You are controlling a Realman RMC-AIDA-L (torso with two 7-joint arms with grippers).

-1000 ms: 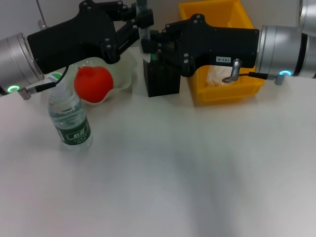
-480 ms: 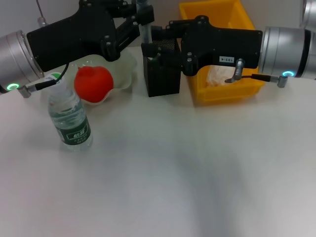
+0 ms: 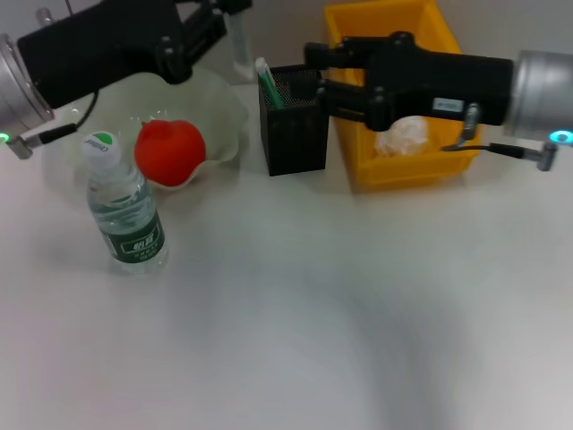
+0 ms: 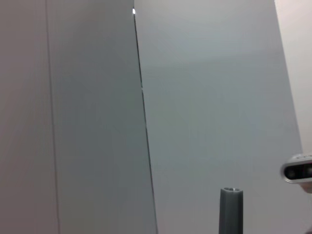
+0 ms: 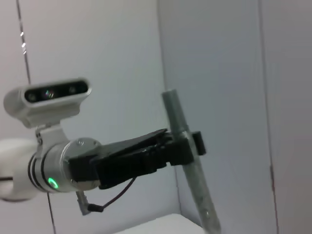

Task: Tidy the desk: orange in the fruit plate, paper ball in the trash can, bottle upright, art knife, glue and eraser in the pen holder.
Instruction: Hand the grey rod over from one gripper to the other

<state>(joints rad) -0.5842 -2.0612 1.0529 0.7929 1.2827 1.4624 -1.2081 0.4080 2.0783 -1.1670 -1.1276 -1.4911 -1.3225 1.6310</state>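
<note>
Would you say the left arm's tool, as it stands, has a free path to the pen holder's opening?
Probably yes: the left tool holds a grey stick above the fruit plate, and the pen holder beside it has an uncovered mouth, the right tool only bordering it.

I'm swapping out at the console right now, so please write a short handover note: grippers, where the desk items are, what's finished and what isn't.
Left gripper: raised behind the fruit plate, shut on a grey stick-like item, seemingly the art knife or glue.
Right gripper: hovering at the pen holder, half open.
Done: orange in the plate, paper ball in the yellow trash bin, bottle upright, a green-and-white item standing in the holder.
Left: put the held item in the holder. I cannot tell whether the eraser is already inside; none lies on the desk.
</note>
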